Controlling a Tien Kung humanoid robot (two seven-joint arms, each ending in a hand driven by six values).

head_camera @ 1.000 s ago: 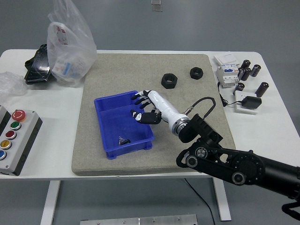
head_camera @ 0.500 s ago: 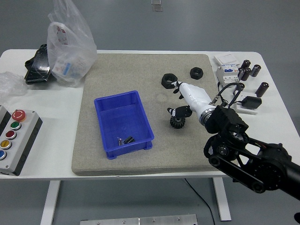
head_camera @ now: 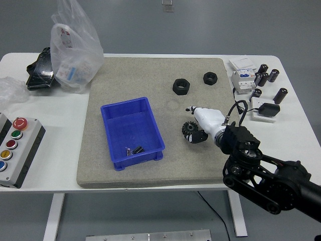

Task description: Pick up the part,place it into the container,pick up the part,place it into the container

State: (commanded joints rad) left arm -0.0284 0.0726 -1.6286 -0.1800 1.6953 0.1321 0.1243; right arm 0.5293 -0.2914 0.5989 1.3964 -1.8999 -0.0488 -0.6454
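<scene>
A black gear [head_camera: 188, 130] lies on the grey mat [head_camera: 150, 75], to the right of the blue bin [head_camera: 111, 126]. My right hand [head_camera: 196, 131], white-backed with black fingers, reaches in from the lower right and sits on the gear's right side with its fingers curled around it. The gear still rests on the mat. Two small dark parts [head_camera: 134, 149] lie in the bin's near corner. My left arm is out of view.
Two black hex nuts [head_camera: 181, 86] [head_camera: 210, 78] lie on the mat's far side. A plastic bag [head_camera: 75, 47] stands at the far left, a button box [head_camera: 12, 148] at the near left. Breakers and cylinders [head_camera: 261, 80] crowd the right.
My right hand left the blue bin, swung right across the mat and came down onto the black gear, closing its fingers around it. The gear has not moved.
</scene>
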